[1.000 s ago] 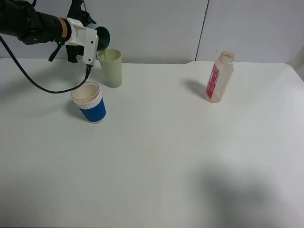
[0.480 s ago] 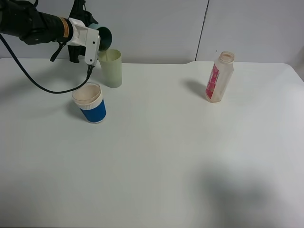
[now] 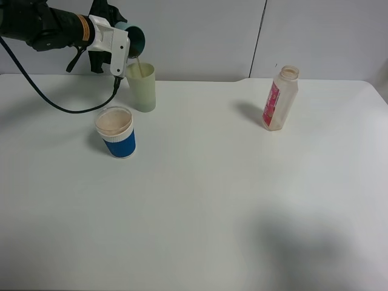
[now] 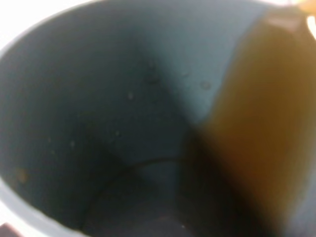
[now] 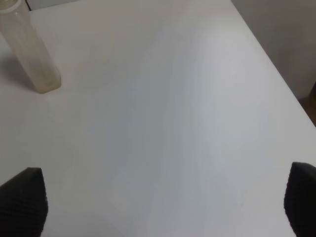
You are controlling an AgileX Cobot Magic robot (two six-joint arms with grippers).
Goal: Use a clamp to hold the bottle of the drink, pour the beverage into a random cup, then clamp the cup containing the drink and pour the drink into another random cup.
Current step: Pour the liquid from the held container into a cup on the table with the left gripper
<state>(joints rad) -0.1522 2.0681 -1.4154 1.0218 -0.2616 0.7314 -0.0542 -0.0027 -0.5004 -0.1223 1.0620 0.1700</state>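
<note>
My left gripper (image 3: 123, 47), the clamp with an orange wrist band, is shut on the teal cup (image 3: 134, 40) and holds it tipped over the pale yellow-green tumbler (image 3: 141, 88). A thin brown stream of beverage (image 3: 140, 65) falls from its lip into the tumbler. The left wrist view looks straight into the teal cup (image 4: 113, 113), where the brown beverage (image 4: 261, 123) runs along one side; the fingers are hidden there. The bottle (image 3: 280, 98) with its pink label stands upright at the right, also seen as the bottle (image 5: 30, 54). My right gripper (image 5: 160, 207) is open above bare table.
A blue cup with a white rim (image 3: 116, 132) stands just in front of the tumbler, under the left arm's hanging black cable (image 3: 73, 109). The white table (image 3: 212, 200) meets a grey wall behind; its right edge (image 5: 276, 84) shows in the right wrist view.
The left gripper has tipped the teal cup further and shifted slightly right; a brown stream now falls into the pale tumbler. The blue cup sits a touch further right. The right gripper is unchanged.
</note>
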